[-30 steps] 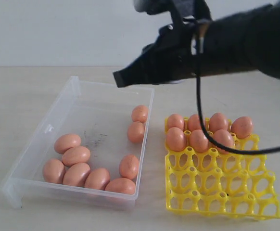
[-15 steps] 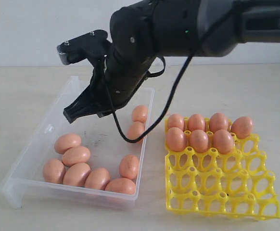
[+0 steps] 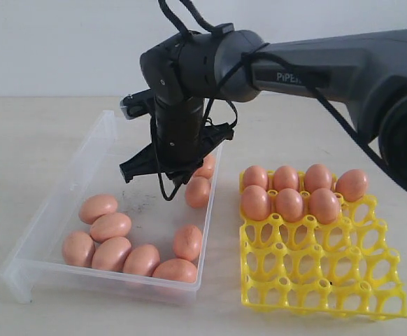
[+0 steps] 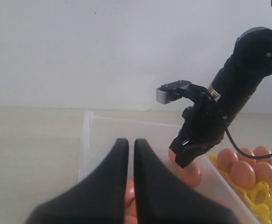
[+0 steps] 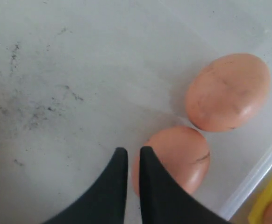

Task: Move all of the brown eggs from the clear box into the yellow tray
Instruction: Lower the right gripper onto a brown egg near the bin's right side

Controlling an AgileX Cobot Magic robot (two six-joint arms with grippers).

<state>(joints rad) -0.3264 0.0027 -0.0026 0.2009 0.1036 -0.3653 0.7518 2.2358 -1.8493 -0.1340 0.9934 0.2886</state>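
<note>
Several brown eggs (image 3: 110, 226) lie in the clear box (image 3: 77, 175), most in its near left corner and a few by its right wall (image 3: 197, 191). Several more eggs (image 3: 289, 204) fill the far cells of the yellow tray (image 3: 315, 273). My right gripper (image 3: 129, 171) hangs shut and empty low over the middle of the box. In the right wrist view its tips (image 5: 130, 150) sit just beside one egg (image 5: 173, 158), with another egg (image 5: 227, 92) beyond. My left gripper (image 4: 131, 142) is shut and empty, above the box's near end; it is out of the exterior view.
The right arm (image 3: 308, 66) stretches from the right edge over the tray's far side to the box. The tray's near rows are bare lattice cups with pegs. Dark specks mark the box floor (image 5: 33, 116). A pale wall stands behind the table.
The right arm has swung left and down from above the box's far rim, lowering its shut gripper into the middle of the box. No egg has moved.
</note>
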